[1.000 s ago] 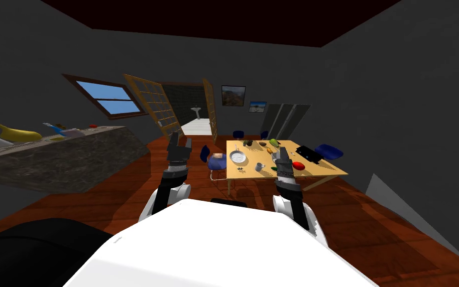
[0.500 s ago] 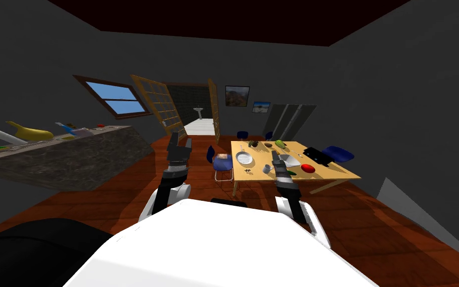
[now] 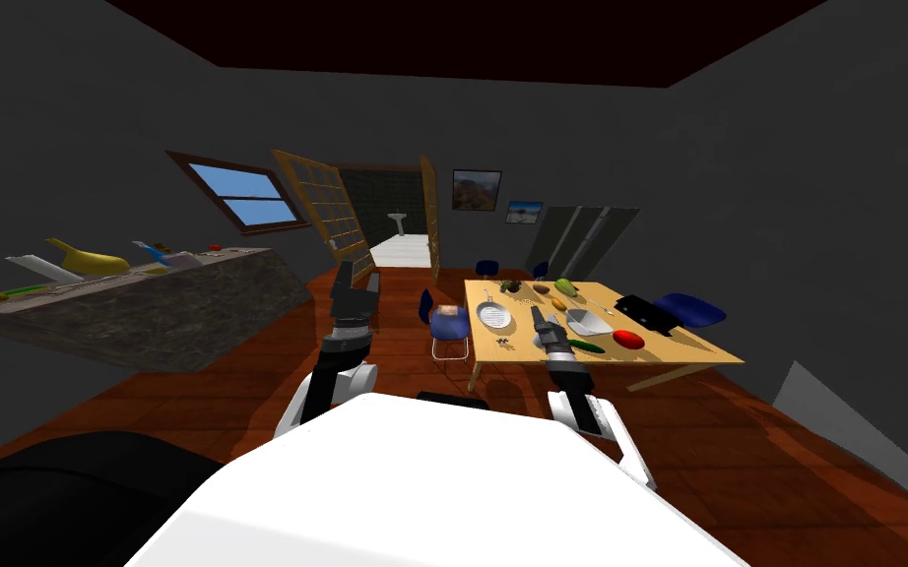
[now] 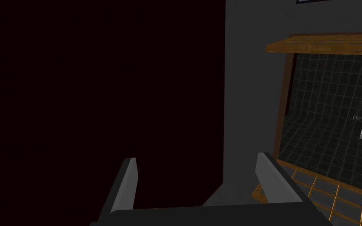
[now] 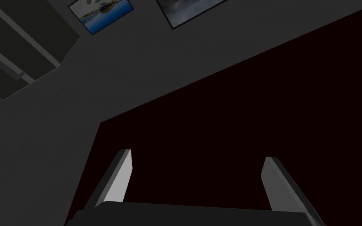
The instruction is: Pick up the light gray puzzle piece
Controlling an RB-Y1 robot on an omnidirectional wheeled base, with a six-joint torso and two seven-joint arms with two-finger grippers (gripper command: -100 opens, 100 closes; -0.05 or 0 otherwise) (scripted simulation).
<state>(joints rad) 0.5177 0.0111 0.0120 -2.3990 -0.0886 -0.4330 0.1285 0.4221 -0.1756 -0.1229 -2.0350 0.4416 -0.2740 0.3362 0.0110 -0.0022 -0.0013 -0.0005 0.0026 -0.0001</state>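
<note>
We are facing a tan wooden table, likely bearing the puzzle piece, nearer our spread right gripper than our spread left gripper.

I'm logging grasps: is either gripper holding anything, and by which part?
Nothing is held. The left gripper and the right gripper both stand open and empty.

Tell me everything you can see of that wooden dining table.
The table has a flat, rectangular, light wood-coloured top on thin legs, standing on the reddish-brown floor ahead to my right. A pan, a red object, a black item and other small things lie on it. Blue chairs stand around it.
</note>
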